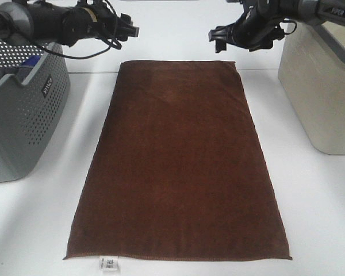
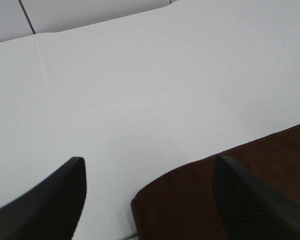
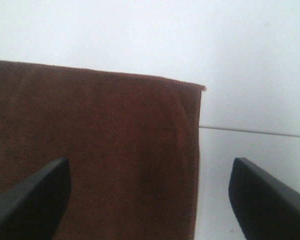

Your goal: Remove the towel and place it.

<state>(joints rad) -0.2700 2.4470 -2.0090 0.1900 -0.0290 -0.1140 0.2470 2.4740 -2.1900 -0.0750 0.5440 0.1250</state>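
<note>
Grey basket holds blue item

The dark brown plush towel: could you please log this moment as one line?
dark brown rectangular plush towel: flat on white table | left gripper: open, empty | right gripper: open, empty

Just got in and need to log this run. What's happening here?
A brown towel lies spread flat on the white table, its white tag at the near edge. Both grippers hover over the far corners, the left gripper at one, the right gripper at the other. Both have open jaws and hold nothing. A grey basket stands to the left, a beige bin to the right.
</note>
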